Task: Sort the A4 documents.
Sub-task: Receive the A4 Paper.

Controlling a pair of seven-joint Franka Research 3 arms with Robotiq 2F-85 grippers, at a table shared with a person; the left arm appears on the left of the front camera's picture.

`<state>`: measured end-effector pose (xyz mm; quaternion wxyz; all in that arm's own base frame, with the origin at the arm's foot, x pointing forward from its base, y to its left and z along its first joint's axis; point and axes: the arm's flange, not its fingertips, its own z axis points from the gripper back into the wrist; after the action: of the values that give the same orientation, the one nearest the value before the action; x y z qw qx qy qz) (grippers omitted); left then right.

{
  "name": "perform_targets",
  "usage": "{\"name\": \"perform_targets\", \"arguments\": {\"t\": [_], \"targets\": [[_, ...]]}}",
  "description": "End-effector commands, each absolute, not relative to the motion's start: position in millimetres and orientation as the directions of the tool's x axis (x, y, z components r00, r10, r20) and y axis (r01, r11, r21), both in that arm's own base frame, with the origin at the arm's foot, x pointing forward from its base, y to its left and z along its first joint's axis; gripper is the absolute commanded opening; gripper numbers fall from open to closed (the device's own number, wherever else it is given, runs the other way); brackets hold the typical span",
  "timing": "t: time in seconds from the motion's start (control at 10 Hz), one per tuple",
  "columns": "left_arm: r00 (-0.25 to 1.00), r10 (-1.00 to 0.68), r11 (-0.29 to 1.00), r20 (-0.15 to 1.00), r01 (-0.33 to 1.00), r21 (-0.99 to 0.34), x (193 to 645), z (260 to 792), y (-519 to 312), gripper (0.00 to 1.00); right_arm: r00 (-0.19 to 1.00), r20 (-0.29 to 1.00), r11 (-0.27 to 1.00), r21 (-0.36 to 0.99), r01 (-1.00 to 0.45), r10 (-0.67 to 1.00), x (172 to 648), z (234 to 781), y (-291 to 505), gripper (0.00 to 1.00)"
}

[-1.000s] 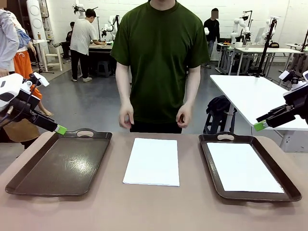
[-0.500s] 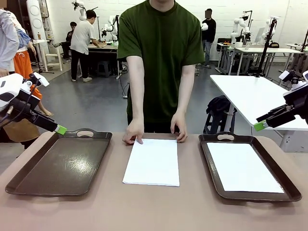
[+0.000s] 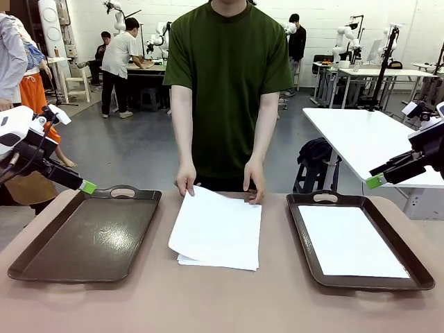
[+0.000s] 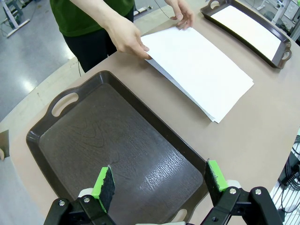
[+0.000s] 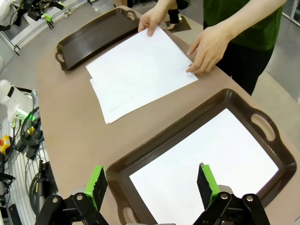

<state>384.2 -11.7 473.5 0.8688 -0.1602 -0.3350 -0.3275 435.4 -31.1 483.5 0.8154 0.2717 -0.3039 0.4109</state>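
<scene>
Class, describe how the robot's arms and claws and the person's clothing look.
Left claw and right claw: black, two fingers, bright green pads. Left arm: white casing, black cable. Person: dark green short-sleeved T-shirt.

No readable text, labels, brands or numbers anywhere. The paper sheets (image 3: 216, 229) look blank, and both trays (image 3: 83, 239) carry no markings.

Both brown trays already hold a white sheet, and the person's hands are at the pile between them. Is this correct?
Not quite: the front view shows the left tray bare. Only the right tray holds a white sheet; the person's hands are at the pile between them.
</scene>
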Motion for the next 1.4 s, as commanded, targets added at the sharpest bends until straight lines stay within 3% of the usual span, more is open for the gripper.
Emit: {"name": "perform_targets", "arguments": {"t": [0.0, 1.3], "targets": [[0.55, -0.46, 0.73, 0.696, 0.681, -0.056, 385.8, 471.4, -8.8, 1.0, 0.471, 0.722, 0.518, 0.181, -0.836, 0.507, 435.6, 482.3, -29.9, 1.0], [0.55, -0.46, 0.73, 0.696, 0.681, -0.056, 385.8, 471.4, -8.8, 1.0, 0.471, 0.722, 0.518, 0.181, -0.836, 0.507, 435.6, 482.3, -29.9, 1.0]]}}
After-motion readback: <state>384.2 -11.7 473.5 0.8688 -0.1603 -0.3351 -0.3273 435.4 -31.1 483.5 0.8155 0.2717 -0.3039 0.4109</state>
